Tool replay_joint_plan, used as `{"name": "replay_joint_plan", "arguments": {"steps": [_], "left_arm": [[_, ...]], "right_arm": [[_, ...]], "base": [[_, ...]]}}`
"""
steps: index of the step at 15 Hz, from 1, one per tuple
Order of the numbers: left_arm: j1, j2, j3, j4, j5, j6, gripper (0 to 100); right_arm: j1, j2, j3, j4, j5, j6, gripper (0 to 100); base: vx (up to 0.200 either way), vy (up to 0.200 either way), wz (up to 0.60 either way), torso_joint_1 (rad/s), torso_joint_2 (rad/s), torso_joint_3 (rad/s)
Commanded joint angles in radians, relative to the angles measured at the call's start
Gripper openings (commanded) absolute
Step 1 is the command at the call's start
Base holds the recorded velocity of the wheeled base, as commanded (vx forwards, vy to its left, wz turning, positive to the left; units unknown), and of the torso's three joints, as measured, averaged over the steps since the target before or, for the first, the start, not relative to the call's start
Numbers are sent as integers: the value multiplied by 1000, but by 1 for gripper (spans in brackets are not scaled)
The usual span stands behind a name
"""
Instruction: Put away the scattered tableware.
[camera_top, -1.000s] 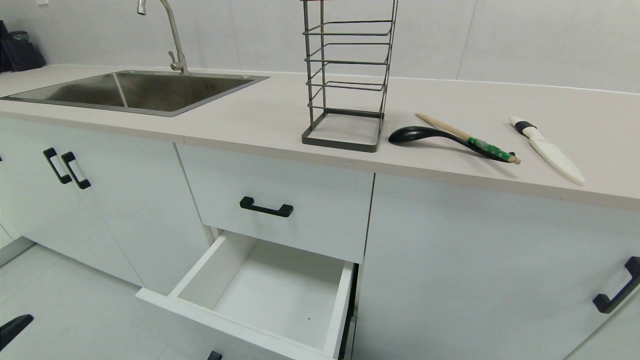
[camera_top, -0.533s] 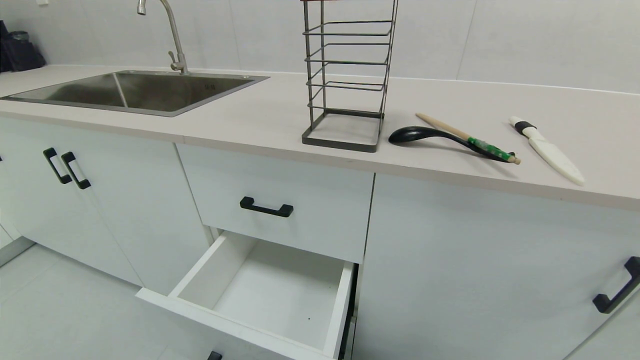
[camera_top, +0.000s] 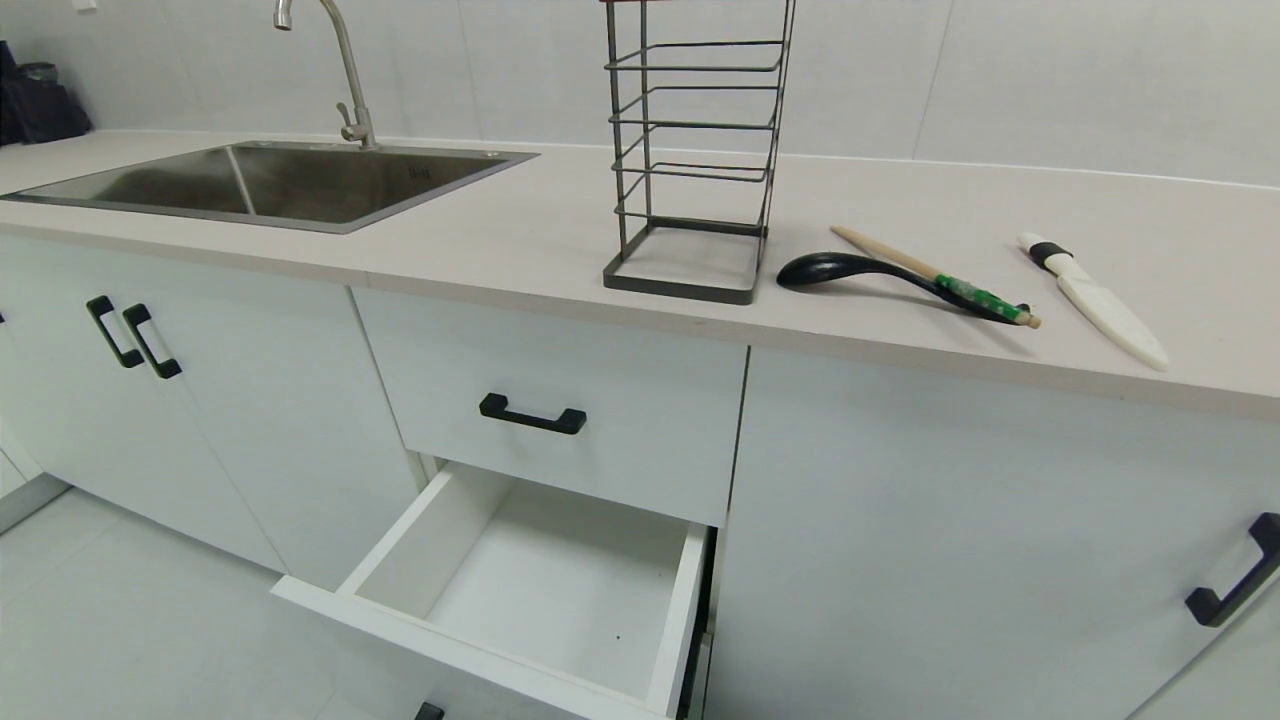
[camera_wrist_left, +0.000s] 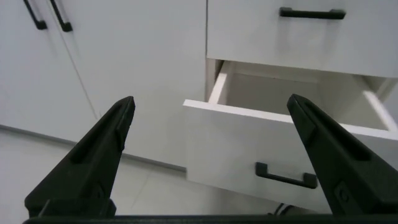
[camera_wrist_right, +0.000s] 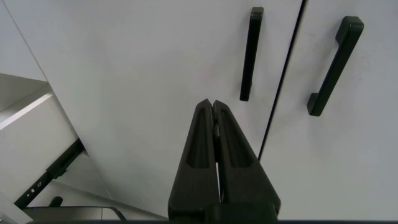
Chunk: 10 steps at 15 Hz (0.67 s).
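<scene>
At the far left of the worktop (camera_top: 520, 240) a steel sink (camera_top: 270, 185) is sunk into the surface, with a curved tap (camera_top: 345, 70) behind it. Below the sink are white cabinet doors with a pair of black handles (camera_top: 130, 335). Right of them is a closed drawer (camera_top: 560, 400). Under it, the lower drawer (camera_top: 540, 590) is pulled out, showing its white floor.

On the worktop above the drawers a tall black wire rack (camera_top: 695, 150) stands upright. Just right of the rack is a black ladle (camera_top: 870, 272), its bowl toward the rack. A wooden stick (camera_top: 930, 272) with a green band lies alongside it, and the two meet at their near ends. Further right, apart from these two, a white knife (camera_top: 1095, 300) with a black band lies close to the worktop's front edge.

The left claw (camera_wrist_left: 211, 102) hangs low in front of the cabinets with its fingers spread wide apart. It is clear of the pulled-out drawer front, which shows between the fingers. The right claw (camera_wrist_right: 213, 106) has its fingers pressed together with nothing between them. It points at a white cabinet front that has two black bar handles (camera_wrist_right: 250, 53).
</scene>
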Motion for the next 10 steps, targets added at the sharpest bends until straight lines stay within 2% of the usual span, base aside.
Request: {"name": "replay_joint_plan", "arguments": {"steps": [1, 4, 5, 7, 8, 10], "left_arm": [[2, 1, -2, 6, 9, 7, 100], [0, 1, -6, 18, -1, 7, 100], [3, 1, 9, -34, 13, 38, 100], [2, 1, 9, -28, 27, 30, 100], [0, 1, 7, 49, 7, 8, 100], [0, 1, 9, 28, -10, 2, 100]], "right_arm": [[-1, 0, 0, 0, 0, 0, 0], [0, 2, 0, 0, 0, -2, 0], [0, 0, 0, 0, 0, -2, 0], [0, 0, 0, 0, 0, -2, 0], [0, 0, 0, 0, 0, -2, 0], [0, 2, 0, 0, 0, -2, 0]], "base": [[0, 0, 0, 0, 0, 0], [0, 0, 0, 0, 0, 0], [0, 0, 0, 0, 0, 0], [0, 0, 0, 0, 0, 0], [0, 0, 0, 0, 0, 0], [0, 0, 0, 0, 0, 0]]}}
